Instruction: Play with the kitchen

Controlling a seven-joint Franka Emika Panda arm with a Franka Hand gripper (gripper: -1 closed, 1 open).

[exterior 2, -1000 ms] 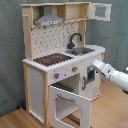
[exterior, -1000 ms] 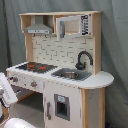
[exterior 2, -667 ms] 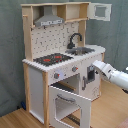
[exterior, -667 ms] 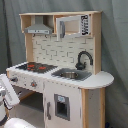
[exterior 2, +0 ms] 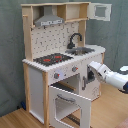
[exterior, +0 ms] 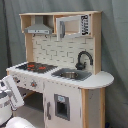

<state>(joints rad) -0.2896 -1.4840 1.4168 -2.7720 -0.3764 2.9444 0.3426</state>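
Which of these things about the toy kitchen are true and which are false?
1. The oven door is hanging open. True.
2. The faucet is white. False: it is black.
3. The stovetop has red rings. True.
4. The robot's end effector is up at the grey hood. False: it is low, at the kitchen front near the knobs.
5. A big pot stands on the stovetop. False: nothing stands there.

A grey curtain (exterior 2: pixel 10 55) hangs behind (creased); wooden floor (exterior 2: pixel 107 107) lies below.
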